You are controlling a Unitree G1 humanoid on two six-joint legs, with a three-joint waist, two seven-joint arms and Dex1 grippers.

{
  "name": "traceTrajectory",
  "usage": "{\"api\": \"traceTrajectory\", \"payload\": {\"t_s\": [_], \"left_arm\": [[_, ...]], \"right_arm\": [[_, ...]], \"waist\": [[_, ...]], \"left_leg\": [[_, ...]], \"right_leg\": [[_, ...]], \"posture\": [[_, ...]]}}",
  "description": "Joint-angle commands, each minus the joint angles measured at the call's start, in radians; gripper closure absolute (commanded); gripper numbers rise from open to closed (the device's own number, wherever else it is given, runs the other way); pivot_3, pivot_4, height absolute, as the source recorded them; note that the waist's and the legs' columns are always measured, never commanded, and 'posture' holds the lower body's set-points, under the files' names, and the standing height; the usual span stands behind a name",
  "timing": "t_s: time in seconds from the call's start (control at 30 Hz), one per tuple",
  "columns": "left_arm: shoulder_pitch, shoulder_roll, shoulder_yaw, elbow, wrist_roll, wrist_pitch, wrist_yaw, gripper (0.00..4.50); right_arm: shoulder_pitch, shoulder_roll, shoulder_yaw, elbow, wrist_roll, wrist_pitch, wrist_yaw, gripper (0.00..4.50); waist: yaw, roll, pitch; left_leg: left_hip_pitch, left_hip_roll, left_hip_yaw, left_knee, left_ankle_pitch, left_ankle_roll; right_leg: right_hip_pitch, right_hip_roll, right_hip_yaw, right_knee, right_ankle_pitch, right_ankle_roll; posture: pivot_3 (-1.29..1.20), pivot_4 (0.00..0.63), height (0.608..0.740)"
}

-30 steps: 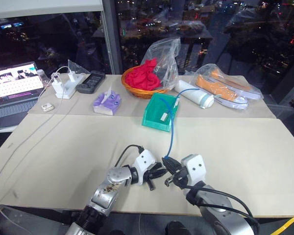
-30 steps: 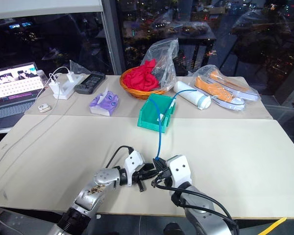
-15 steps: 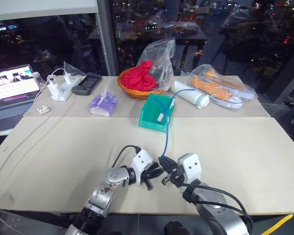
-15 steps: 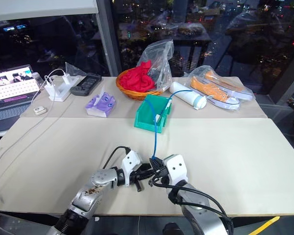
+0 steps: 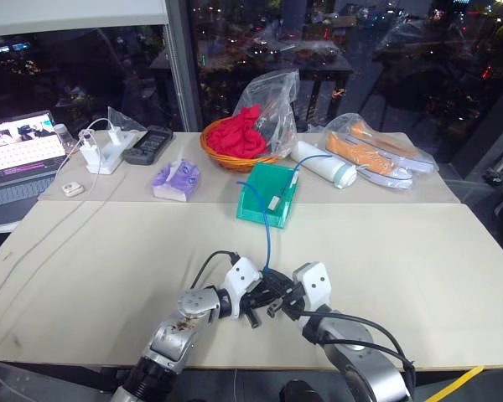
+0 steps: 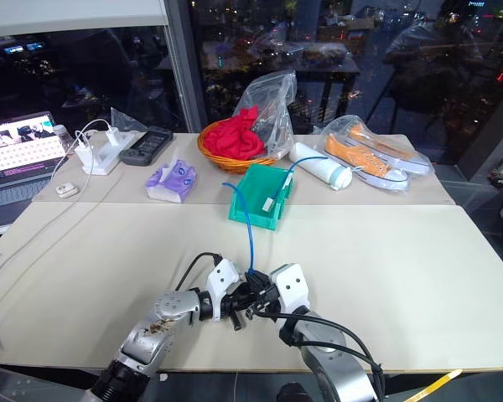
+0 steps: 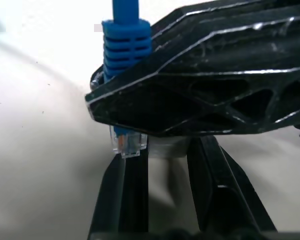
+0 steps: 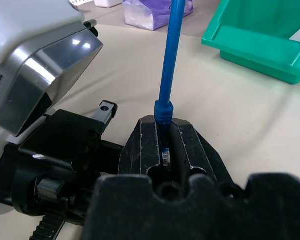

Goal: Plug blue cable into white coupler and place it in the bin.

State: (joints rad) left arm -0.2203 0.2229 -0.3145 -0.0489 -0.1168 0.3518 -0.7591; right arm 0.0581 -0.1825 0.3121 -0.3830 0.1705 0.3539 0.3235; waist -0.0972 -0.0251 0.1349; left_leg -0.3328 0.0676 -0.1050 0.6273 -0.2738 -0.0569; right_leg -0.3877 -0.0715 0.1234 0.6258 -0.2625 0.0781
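I have the right gripper point(image 5: 278, 300) clenched on the plug end of the blue cable point(image 5: 267, 234), low in the centre of the left eye view. Over the last second it has closed the small gap to the left gripper point(image 5: 253, 303), and the two now sit nose to nose. In the left wrist view the clear plug tip point(image 7: 127, 145) hangs just below the right gripper's black finger and right above my left fingers point(image 7: 125, 192). The left jaws stand narrowly parted; something pale shows between them, which I take for the white coupler, though I cannot tell for sure. The cable has shifted too: it now rises from the plug and bows over toward the bin point(image 5: 266, 197), where its far end lies, just above centre in the frame and in front of the wicker basket point(image 5: 235, 152). My reading is that the plug is nearly lined up for insertion but not yet seated; binning comes after
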Motion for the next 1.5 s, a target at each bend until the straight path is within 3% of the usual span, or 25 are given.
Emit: {"api": "traceTrajectory", "payload": {"t_s": [0.03,0.17,0.33,0.5,0.6,0.7,1.03,1.5], "left_arm": [[-0.017,-0.018,-0.002,-0.083,-0.031,-0.025,0.001,3.87],[-0.013,-0.015,-0.004,-0.088,-0.031,-0.023,0.002,3.87],[-0.007,-0.01,-0.007,-0.094,-0.031,-0.02,0.002,3.87],[-0.002,-0.004,-0.013,-0.099,-0.032,-0.021,0.001,3.87],[0.002,-0.002,-0.017,-0.103,-0.034,-0.022,0.001,3.87],[0.004,0.0,-0.024,-0.103,-0.036,-0.025,0.0,3.87],[-0.001,0.001,-0.033,-0.094,-0.042,-0.031,0.002,3.87],[-0.009,-0.012,-0.041,-0.081,-0.038,-0.035,0.008,3.87]], "right_arm": [[0.079,-0.025,0.092,0.249,-0.03,0.121,0.044,4.5],[0.086,-0.027,0.06,0.24,-0.028,0.107,0.029,4.5],[0.088,-0.026,-0.051,0.077,0.045,0.118,0.01,4.5],[0.083,0.022,-0.232,-0.174,0.301,0.223,-0.028,4.5],[0.082,0.041,-0.289,-0.262,0.424,0.289,-0.055,4.5],[0.072,0.059,-0.336,-0.297,0.501,0.333,-0.102,4.5],[0.049,0.054,-0.402,-0.343,0.633,0.373,-0.174,4.5],[0.114,-0.013,-0.286,-0.311,0.515,0.323,-0.154,4.5]], "waist": [[0.0,0.0,0.0],[0.0,0.0,0.0],[0.005,0.0,0.001],[0.027,0.002,0.008],[0.04,0.005,0.012],[0.047,0.006,0.017],[0.052,0.007,0.026],[0.051,0.007,0.026]], "left_leg": [[0.0,0.0,0.0,0.0,0.0,0.0],[0.0,0.0,0.0,0.0,0.0,0.0],[-0.002,0.0,0.0,0.0,0.0,-0.001],[-0.005,0.0,0.0,0.0,-0.001,-0.002],[-0.019,-0.001,-0.001,0.001,0.0,-0.003],[-0.022,-0.002,-0.002,0.001,0.0,-0.003],[-0.022,-0.002,-0.002,0.002,0.0,-0.004],[-0.022,-0.002,-0.002,0.002,0.0,-0.004]], "right_leg": [[0.0,0.0,0.0,0.0,0.0,0.0],[0.0,0.0,0.0,0.0,0.0,0.0],[-0.001,0.0,0.0,-0.001,-0.001,0.0],[-0.008,-0.001,0.0,-0.002,-0.002,0.001],[-0.02,-0.002,-0.001,-0.001,0.003,-0.007],[-0.024,-0.003,-0.001,-0.001,0.003,-0.007],[-0.024,-0.003,-0.001,-0.001,0.003,-0.007],[-0.023,-0.002,-0.001,0.0,0.003,-0.007]], "posture": [[0.0,0.15,0.723],[0.0,0.15,0.723],[0.0,0.15,0.723],[0.0,0.15,0.723],[0.0,0.15,0.723],[0.0,0.15,0.723],[0.0,0.15,0.723],[0.0,0.15,0.723]]}}
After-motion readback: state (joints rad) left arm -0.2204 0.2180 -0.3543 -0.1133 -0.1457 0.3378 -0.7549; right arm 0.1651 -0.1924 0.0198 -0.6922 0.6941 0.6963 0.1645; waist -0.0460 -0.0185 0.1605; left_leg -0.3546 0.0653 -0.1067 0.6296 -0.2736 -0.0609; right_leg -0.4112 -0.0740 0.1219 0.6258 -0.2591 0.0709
